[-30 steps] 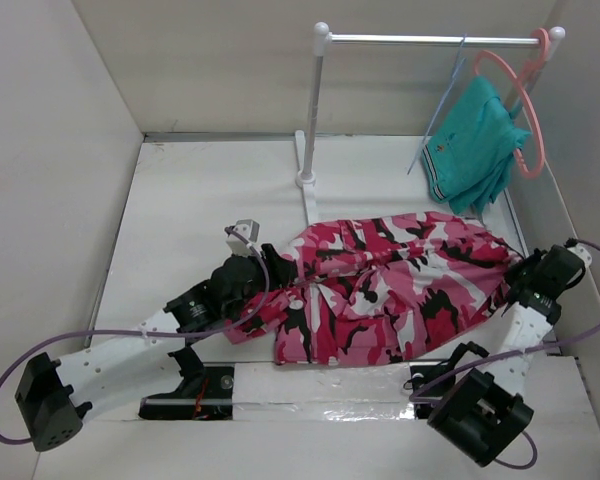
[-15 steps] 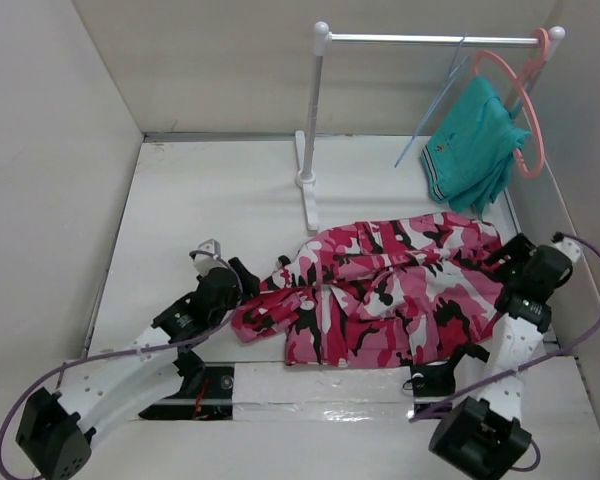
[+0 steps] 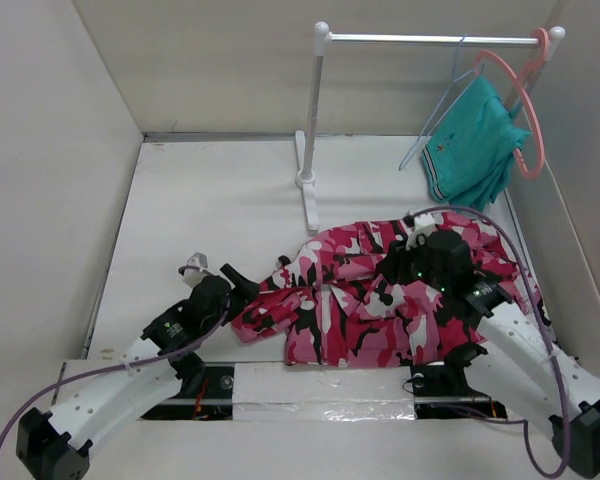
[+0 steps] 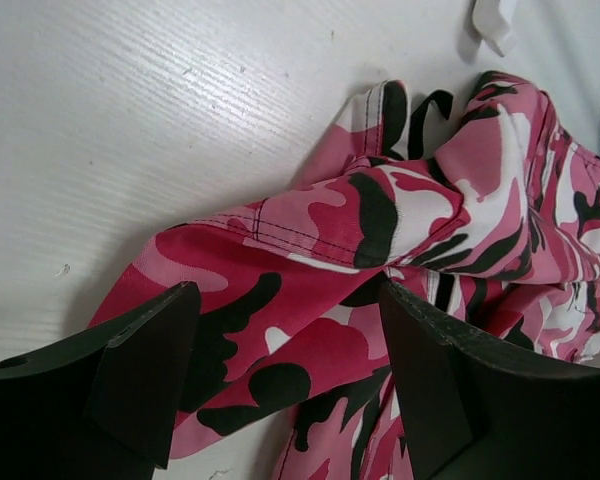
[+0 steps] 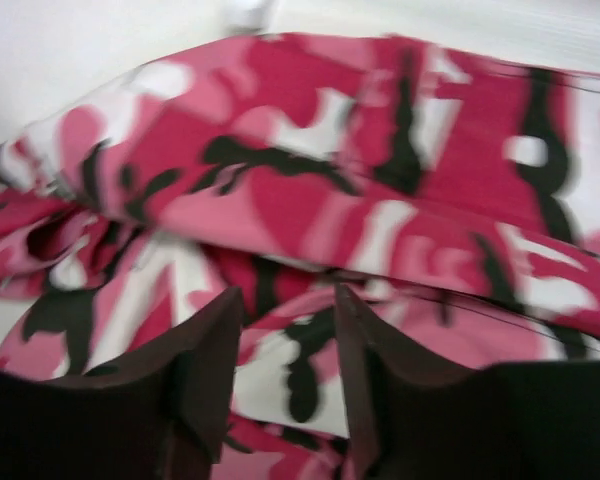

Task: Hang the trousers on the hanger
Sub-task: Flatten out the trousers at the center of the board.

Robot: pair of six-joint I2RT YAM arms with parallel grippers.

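Down at the left gripper (image 4: 285,300) the two dark fingers stand wide apart, with nothing pinched between them; they hover just over a crumpled edge of the trousers (image 3: 350,300), and the camouflage cloth shows through the gap. At the right gripper (image 5: 288,300) the fingers leave a narrower gap. They too are apart and close on no fold that can be seen, though that wrist view is blurred. The cloth fills the picture behind them, so this gripper sits low over the middle of the garment. Taking the white clothes rail (image 3: 430,40) as the mark, the trousers lie bunched on the table (image 3: 210,190) on the near side of the rail's upright post. They start just in front of its foot and spread sideways beneath the length of the bar. The left gripper is at the cloth's end that reaches past the post, away from the bar. The right gripper is over the part that lies below the bar's middle. Up on the rail itself, toward its far end from the post, the hanger (image 3: 433,118) hangs by its hook, bare and well apart from the trousers. Beside it a salmon-pink hanger (image 3: 525,100) carries a teal garment (image 3: 470,140).
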